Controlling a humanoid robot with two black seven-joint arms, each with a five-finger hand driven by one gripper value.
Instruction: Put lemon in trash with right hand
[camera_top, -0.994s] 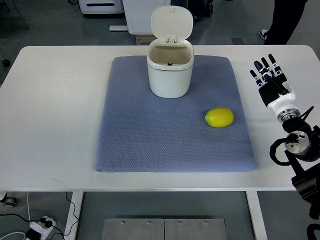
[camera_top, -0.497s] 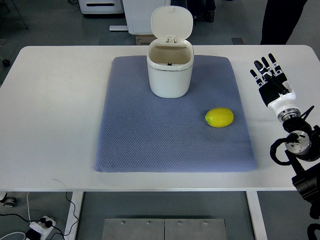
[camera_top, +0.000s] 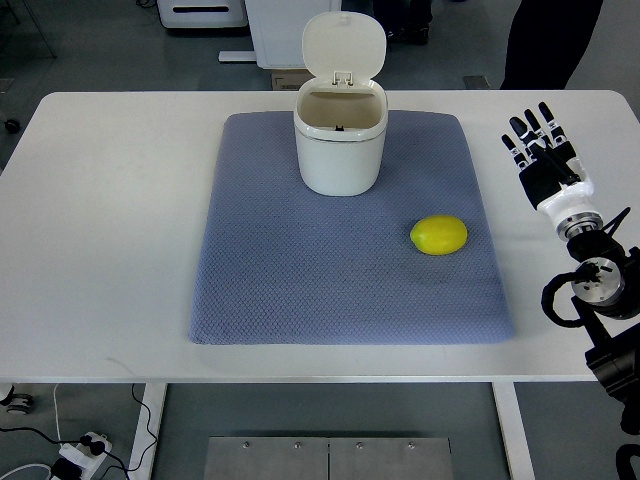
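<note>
Yellow lemon (camera_top: 438, 235) lies on the blue mat (camera_top: 300, 290), toward the mat's right edge, long axis crosswise. Right hand (camera_top: 545, 165), fingers spread and empty, sits beyond that edge; lidded-open trash (camera_top: 339, 150) stands behind.

The mat (camera_top: 330, 270) is soft blue-grey cloth with a bumpy woven look, not shiny; the table (camera_top: 110, 220) under it is smooth, flat white; the trash bin (camera_top: 340, 150) on the far part of the mat looks like smooth cream plastic with a soft shine; the lemon (camera_top: 438, 235) has bright yellow skin, a little shiny; the right hand (camera_top: 545, 165) is hard black and white plastic, with a shiny metal wrist joint (camera_top: 598, 285) nearer
</note>
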